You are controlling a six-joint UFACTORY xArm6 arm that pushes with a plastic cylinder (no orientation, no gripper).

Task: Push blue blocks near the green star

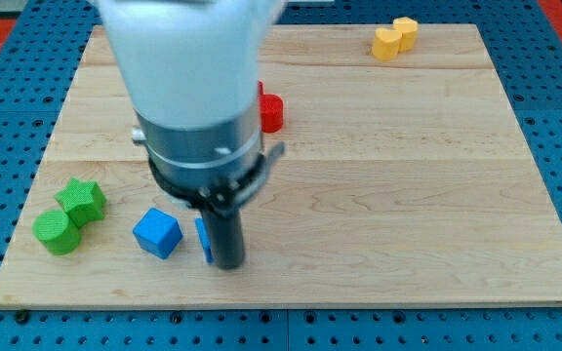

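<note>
The green star point(82, 200) lies at the view's lower left of the wooden board, touching a green cylinder point(57, 232) just below-left of it. A blue cube point(157, 233) sits to the right of the star, a short gap away. A second blue block point(203, 240) shows only as a thin sliver, mostly hidden behind my rod. My tip point(226, 264) rests on the board right against that second blue block's right side, to the right of the blue cube.
A red block point(270, 112) sits partly hidden behind the arm's body near the board's upper middle. Two yellow blocks point(395, 38) lie together at the upper right. The board's bottom edge point(291, 300) runs just below my tip.
</note>
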